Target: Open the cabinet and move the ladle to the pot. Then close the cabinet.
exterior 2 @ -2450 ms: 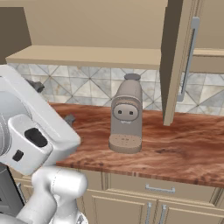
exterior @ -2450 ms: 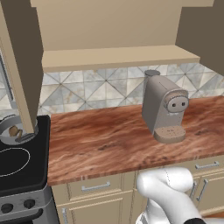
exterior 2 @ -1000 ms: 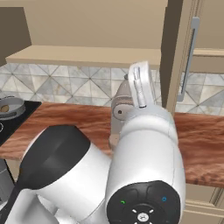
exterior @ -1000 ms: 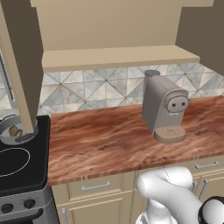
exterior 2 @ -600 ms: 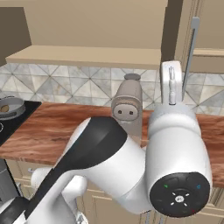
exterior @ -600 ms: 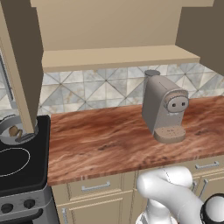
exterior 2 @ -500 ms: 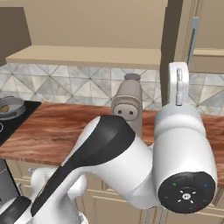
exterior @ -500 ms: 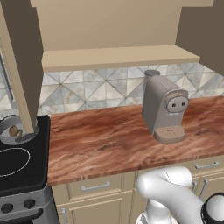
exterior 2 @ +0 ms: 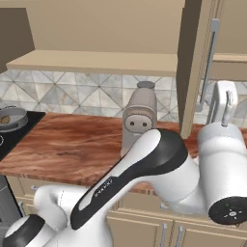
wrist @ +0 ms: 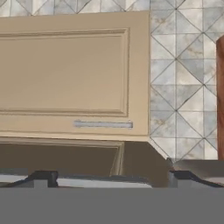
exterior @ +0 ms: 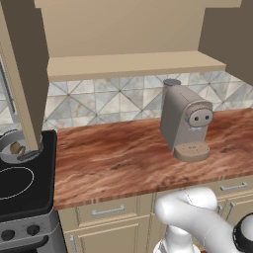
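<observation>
Reddish-brown marbled countertop (exterior: 123, 158) below a diamond-tiled backsplash (exterior: 113, 101), with a tan open shelf above. Grey coffee machine (exterior: 185, 121) standing upright on the counter. To the far left, on the black stove (exterior: 22, 190), the pot (exterior: 15, 147), shallow and grey, with a small brown-bowled ladle (exterior: 17, 148) apparently lying in it; hard to make out more at that size. Cabinet (exterior 2: 195, 67) doors swung open on both sides, the right one edge-on with its long silver handle (exterior 2: 207, 62) facing outward. White arm bent sharply, elbow low before the base drawers, forearm rising at the right of the right base view, wrist turned up beside that open door. Gripper (wrist: 109, 177) spread wide and holding nothing, with both dark fingertips (wrist: 41, 177) far apart. Ahead of the pincer, close up, the panelled face of the cabinet door and its bar handle lying sideways in the rolled hand view, tiles beyond it. Pot and ladle well off to the pincer's left, far from the fingers.
</observation>
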Motion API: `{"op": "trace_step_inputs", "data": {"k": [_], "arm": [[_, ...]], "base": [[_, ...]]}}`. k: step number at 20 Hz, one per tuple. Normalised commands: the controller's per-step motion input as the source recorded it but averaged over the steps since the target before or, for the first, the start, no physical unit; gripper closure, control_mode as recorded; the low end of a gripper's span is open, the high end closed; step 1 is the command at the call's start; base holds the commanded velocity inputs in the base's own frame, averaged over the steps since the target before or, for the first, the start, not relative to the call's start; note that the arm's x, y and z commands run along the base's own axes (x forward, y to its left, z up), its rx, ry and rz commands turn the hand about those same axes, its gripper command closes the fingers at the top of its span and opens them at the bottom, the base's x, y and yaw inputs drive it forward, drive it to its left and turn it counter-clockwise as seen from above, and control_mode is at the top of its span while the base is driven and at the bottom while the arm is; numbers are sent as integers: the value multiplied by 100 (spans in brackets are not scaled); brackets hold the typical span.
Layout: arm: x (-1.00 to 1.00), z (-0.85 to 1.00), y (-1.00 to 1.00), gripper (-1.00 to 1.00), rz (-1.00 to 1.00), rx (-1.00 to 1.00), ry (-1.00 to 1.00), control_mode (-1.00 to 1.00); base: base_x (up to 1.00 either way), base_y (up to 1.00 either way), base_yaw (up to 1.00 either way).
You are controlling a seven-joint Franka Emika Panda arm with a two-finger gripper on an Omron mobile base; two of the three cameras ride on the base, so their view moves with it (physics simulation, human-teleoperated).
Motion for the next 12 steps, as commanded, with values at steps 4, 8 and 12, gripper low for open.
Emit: {"op": "trace_step_inputs", "data": {"k": [4, 8, 12], "arm": [[72, -8, -2, -100, 0, 0, -4, -100], [61, -11, -39, -100, 0, 1, -7, -100], [61, -16, -17, -100, 3, 3, -6, -100]], "base": [[0, 0, 0], [0, 0, 0], [0, 0, 0]]}}
